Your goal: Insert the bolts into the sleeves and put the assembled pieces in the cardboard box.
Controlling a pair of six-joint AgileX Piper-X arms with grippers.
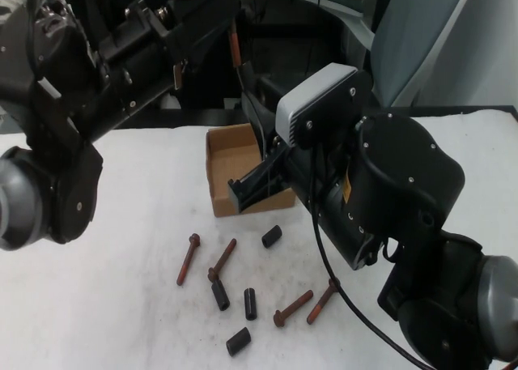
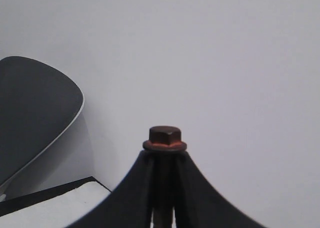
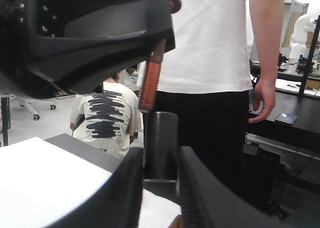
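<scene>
My left gripper is shut on a rusty bolt, whose hex head sticks out past the fingertips. In the high view this bolt hangs threaded end down, behind the cardboard box. My right gripper is shut on a dark sleeve, held upright. The bolt's thread ends beside the sleeve's top rim, not inside it. The left gripper's fingers loom just above the sleeve.
On the white bench lie several loose bolts and several loose sleeves, all in front of the box. The right arm's body covers the bench's right side.
</scene>
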